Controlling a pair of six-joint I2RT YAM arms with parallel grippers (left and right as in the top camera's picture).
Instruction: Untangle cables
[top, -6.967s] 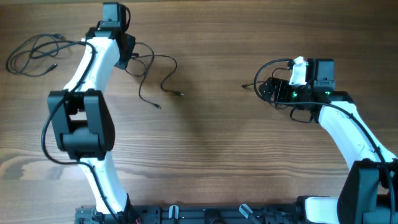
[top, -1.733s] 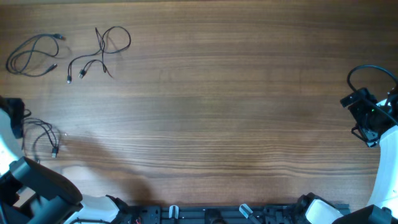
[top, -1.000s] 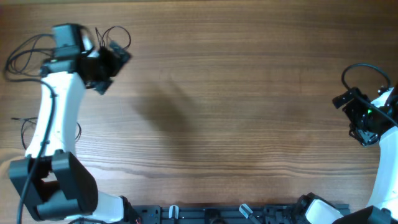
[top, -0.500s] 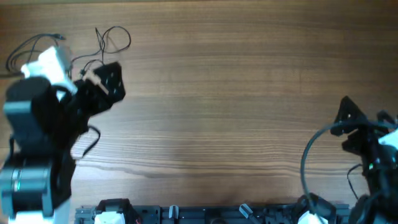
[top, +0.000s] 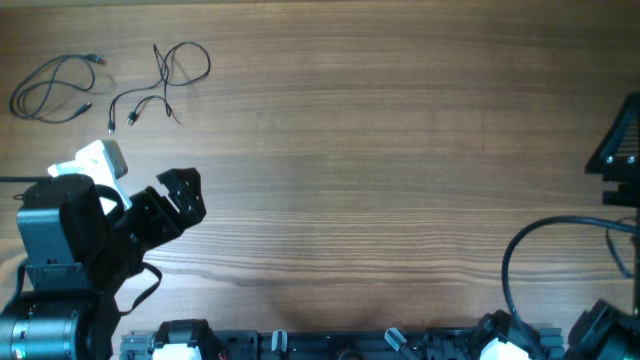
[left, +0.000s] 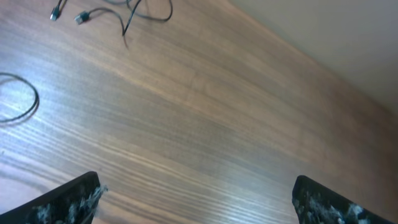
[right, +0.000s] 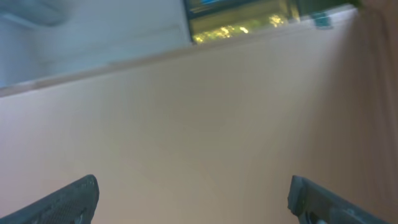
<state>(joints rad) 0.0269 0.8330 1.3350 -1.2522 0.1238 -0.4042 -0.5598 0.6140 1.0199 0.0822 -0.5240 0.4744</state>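
Note:
Two thin black cables lie apart at the table's far left. One is a loose loop (top: 48, 88). The other is a branching cable (top: 165, 75) with small plug ends. The branching cable also shows at the top left of the left wrist view (left: 124, 12). Part of another thin black cord loop (left: 25, 102) lies at that view's left edge. My left gripper (top: 182, 198) (left: 196, 186) is open and empty, well in front of the cables. My right gripper (top: 620, 150) (right: 193, 186) is open and empty, raised high beyond the overhead view's right edge. A third cable is not visible in the overhead view.
The wooden table (top: 380, 150) fills the overhead view. My left arm's body (top: 70, 250) covers the front left corner. A thick black arm wire (top: 530, 250) loops at the front right. A black rail (top: 330, 345) runs along the front edge.
My left arm has drawn back from the branching cable toward the front left, leaving it on the table. My right arm has swung up along the right edge.

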